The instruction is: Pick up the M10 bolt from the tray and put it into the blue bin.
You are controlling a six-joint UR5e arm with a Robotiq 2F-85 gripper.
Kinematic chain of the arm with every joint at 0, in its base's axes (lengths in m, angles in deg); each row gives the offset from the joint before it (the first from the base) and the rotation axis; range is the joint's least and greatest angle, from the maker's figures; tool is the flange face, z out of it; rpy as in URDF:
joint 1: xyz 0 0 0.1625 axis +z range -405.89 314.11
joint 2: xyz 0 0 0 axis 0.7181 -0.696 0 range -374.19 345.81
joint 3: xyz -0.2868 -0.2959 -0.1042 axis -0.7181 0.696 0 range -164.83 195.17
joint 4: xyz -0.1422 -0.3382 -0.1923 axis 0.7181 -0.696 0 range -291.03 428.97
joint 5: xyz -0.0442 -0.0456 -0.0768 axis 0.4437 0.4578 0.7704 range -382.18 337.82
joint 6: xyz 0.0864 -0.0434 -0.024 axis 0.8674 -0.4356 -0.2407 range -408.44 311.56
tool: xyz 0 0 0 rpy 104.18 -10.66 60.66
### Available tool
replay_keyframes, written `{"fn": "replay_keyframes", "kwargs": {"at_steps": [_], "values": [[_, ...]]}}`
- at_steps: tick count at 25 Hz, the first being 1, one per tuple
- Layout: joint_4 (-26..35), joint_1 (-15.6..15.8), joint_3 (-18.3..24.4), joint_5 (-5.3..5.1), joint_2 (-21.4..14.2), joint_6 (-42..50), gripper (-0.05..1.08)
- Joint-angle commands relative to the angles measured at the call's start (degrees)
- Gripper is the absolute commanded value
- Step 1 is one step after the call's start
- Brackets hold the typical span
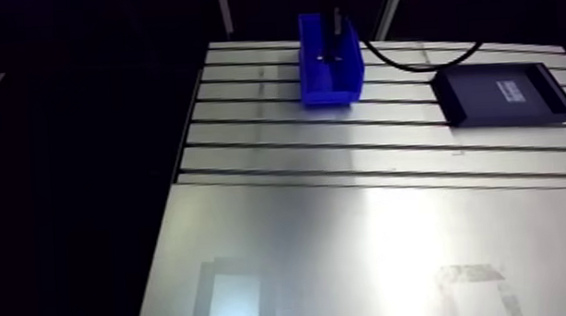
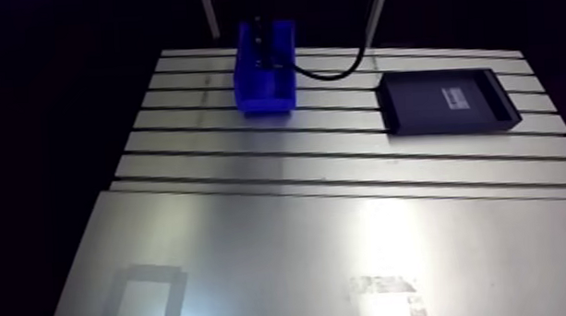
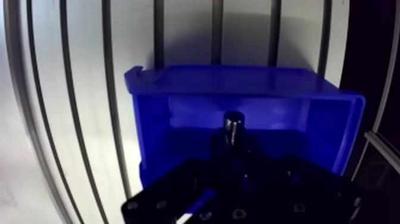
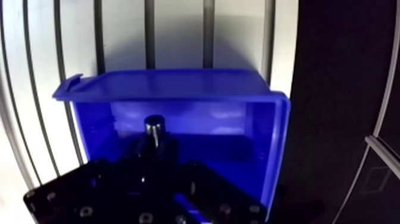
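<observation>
Now: pincer closed on the M10 bolt, over the blue bin.
Risk: bolt bounces out toward the tray at 3 o'clock.
Cause: release too high.

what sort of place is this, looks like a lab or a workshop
Probably a robotics lab or workshop test bench, not a home: a slotted aluminium table, a blue parts bin and a black tray on it, and the robot's pincer holding a dark bolt at the bin.
</observation>
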Motion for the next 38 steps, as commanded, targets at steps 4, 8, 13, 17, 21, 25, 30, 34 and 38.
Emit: {"fn": "replay_keyframes", "kwargs": {"at_steps": [4,8,13,17,21,25,30,34,38], "values": [[-0.2,-0.1,0.1,-0.03,2.1,1.0,1.05],[-1.7,-0.1,0.2,0.05,2.1,1.0,1.03],[-1.8,-0.1,0.2,0.05,1.9,1.0,0.54],[-1.4,-0.1,0.2,-0.21,1.4,0.6,0.13],[-0.3,-0.1,0.2,0.93,-0.4,0.3,0.01],[6.3,0.0,3.7,2.34,-3.4,0.0,0.01],[20.0,0.7,11.1,2.25,-7.2,1.5,0.01],[26.9,1.8,18.1,1.37,-7.7,11.5,0.01],[32.7,2.1,23.2,1.72,-8.1,25.2,0.01]]}}
